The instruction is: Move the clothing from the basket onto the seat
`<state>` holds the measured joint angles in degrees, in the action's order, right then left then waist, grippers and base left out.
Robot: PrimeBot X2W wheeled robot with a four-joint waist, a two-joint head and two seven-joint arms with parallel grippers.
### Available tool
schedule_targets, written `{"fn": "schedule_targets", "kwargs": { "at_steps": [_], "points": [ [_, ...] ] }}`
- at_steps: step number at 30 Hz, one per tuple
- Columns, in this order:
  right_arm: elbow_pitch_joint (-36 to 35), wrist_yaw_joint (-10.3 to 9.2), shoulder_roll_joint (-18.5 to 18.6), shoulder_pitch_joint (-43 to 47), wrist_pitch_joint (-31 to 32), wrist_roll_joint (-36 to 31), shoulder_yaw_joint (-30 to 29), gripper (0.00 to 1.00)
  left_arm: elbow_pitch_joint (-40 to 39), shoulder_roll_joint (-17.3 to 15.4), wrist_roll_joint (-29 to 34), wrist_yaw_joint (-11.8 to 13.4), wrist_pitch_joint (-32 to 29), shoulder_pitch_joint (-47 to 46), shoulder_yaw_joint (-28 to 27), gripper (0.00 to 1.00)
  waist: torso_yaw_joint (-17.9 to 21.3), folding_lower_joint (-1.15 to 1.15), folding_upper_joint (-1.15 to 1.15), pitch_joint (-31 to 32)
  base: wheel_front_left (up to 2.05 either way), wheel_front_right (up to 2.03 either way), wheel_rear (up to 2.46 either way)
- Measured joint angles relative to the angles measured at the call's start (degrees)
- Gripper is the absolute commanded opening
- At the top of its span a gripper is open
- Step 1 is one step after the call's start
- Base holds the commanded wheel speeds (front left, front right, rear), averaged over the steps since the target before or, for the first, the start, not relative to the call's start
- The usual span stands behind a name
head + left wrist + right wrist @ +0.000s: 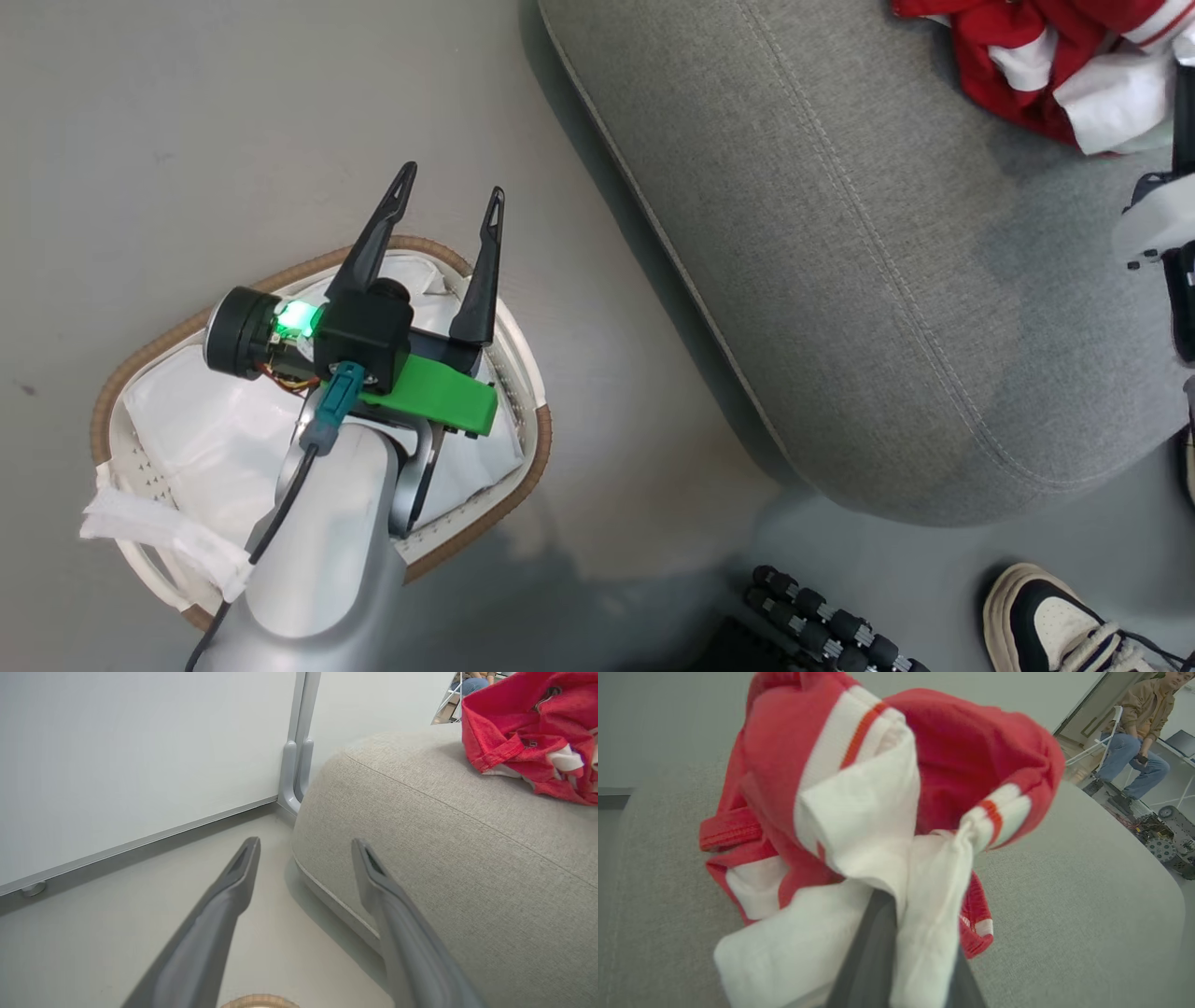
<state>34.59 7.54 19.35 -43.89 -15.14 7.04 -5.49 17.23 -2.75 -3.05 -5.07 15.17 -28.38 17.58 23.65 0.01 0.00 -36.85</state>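
Head view: the left hand (450, 191) hovers over the oval white perforated plastic basket (121, 373) with its brown woven rim. Its two long dark fingers (378, 233) are spread apart and grasp nothing. Directly beneath the left hand, a white fabric liner (215, 420) lies crumpled inside the basket, which stands on the pale grey floor (187, 140). Off to that hand's right, past a strip of floor, lies the large grey fabric-upholstered seat (840, 280). The bright red-and-white fabric clothing (1027, 56) sits bunched on the seat's far right part, well apart from the left hand. A white-and-black shoe (1055, 625) stands on the floor near the seat's rounded corner.

In the left wrist view, the left hand (306, 844) points over the floor toward the seat's (467, 858) edge and a pale wall panel (140, 742). The clothing (528, 732) rests atop the seat, ahead and to the right of the fingertips.

In the right wrist view, the right hand (920, 933) is clenched on a white fold of the clothing (971, 756), which passes between its two dark fingers (873, 952) and hides their tips. The heap rises just ahead of this hand and lies on the seat (1087, 905). Far beyond, to the upper right, a person (1139, 728) sits on a chair.
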Motion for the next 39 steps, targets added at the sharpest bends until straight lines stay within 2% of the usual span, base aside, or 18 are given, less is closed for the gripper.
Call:
{"fn": "schedule_targets", "kwargs": {
  "at_steps": [3, 4, 6, 11, 19, 28, 35, 39],
  "points": [
    [0.2, -0.01, -0.9, 1.4, 0.0, 0.9, -3.7, 0.01, 0.1, 0.0, -0.3, 0.0, 0.0, 0.0, -0.5, 1.0, -0.6, 0.0, 0.0, 0.2, 0.0, 0.0, 0.0],
    [0.0, -0.01, -1.1, 2.1, 0.0, 0.9, -4.8, 0.38, 0.1, 0.0, -0.4, 0.0, 0.0, 0.0, -0.7, 1.0, -0.7, 0.0, 0.0, 0.5, 0.0, 0.0, 0.0],
    [-0.6, -0.01, -1.6, 3.7, 0.0, 0.8, -6.1, 1.0, 0.2, 0.0, -0.7, 0.1, 0.0, 0.0, -1.0, 1.0, -0.8, 0.0, 0.0, 1.2, 0.0, 0.0, 0.0],
    [-3.1, -0.01, -2.9, 8.7, 0.0, -0.2, -9.6, 1.0, 0.5, 0.0, -1.7, 0.5, 0.0, 1.5, -1.8, 1.0, -0.8, 0.0, 0.0, 4.0, 0.0, 0.0, 0.0],
    [-8.2, -0.01, -4.9, 18.4, 0.0, -1.7, -9.7, 1.0, -0.2, 0.0, -4.1, 2.2, 0.0, 5.7, -3.4, 1.0, -1.4, 0.0, 0.0, 9.5, 0.0, 0.0, 0.0],
    [-15.4, -0.01, -8.5, 22.1, 0.0, 1.2, -3.5, 1.0, -2.1, 0.0, -5.5, 5.1, 0.0, 9.8, -8.1, 1.0, -4.9, -0.01, 0.0, 14.7, 0.0, 0.0, 0.0],
    [-16.6, -0.01, -11.4, 20.6, 0.0, 3.6, 4.8, 1.0, -2.3, 0.0, -6.7, 5.8, 0.0, 11.4, -11.5, 1.0, -9.7, -0.01, 0.0, 17.0, 0.0, 0.0, 0.0],
    [-16.7, -0.01, -12.1, 19.6, 0.0, 3.4, 7.3, 1.0, -2.3, -0.1, -7.5, 6.9, 0.0, 12.3, -12.8, 1.0, -12.8, -0.01, 0.0, 18.2, 0.0, 0.0, 0.0]
  ]
}}
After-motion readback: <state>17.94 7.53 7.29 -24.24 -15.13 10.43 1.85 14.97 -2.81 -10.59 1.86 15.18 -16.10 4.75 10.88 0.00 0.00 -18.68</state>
